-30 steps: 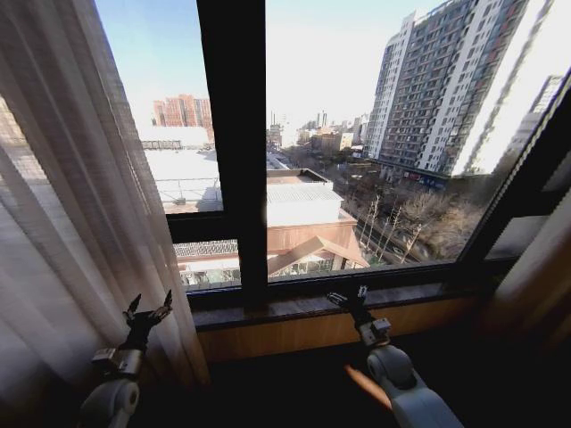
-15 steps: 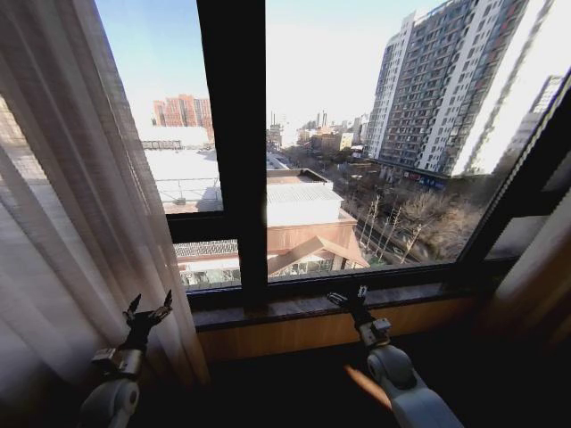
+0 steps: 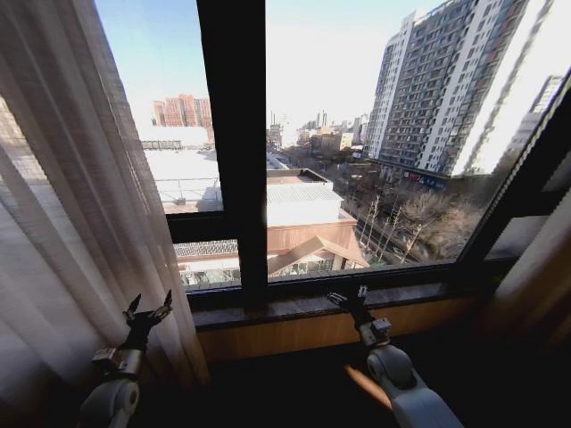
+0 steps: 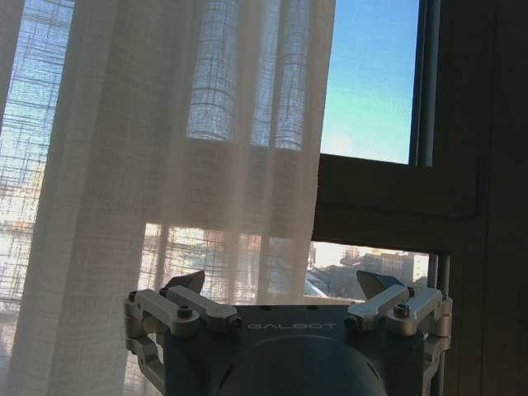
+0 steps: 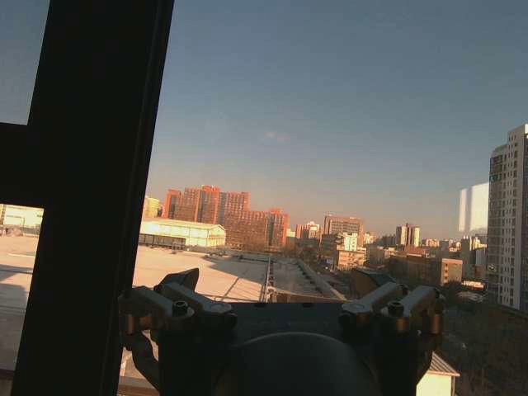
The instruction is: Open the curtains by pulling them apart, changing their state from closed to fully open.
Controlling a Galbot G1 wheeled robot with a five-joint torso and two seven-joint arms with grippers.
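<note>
The sheer white curtain [image 3: 62,205] hangs bunched in pleats on the left, covering the left part of the window. My left gripper [image 3: 149,310] is raised in front of its inner edge, low down, fingers open and holding nothing. In the left wrist view the curtain [image 4: 165,165] hangs just beyond the left gripper [image 4: 280,285], with its edge between the two spread fingers. My right gripper [image 3: 348,297] is open just above the window sill [image 3: 294,308] and faces bare glass. In the right wrist view the right gripper [image 5: 276,285] is spread wide with nothing in it.
A thick dark window mullion [image 3: 234,152] stands between the two arms, with a crossbar to its left. A shadowed fabric panel [image 3: 535,285] hangs at the far right edge. The wooden wall strip [image 3: 321,330] below the sill is close to both grippers.
</note>
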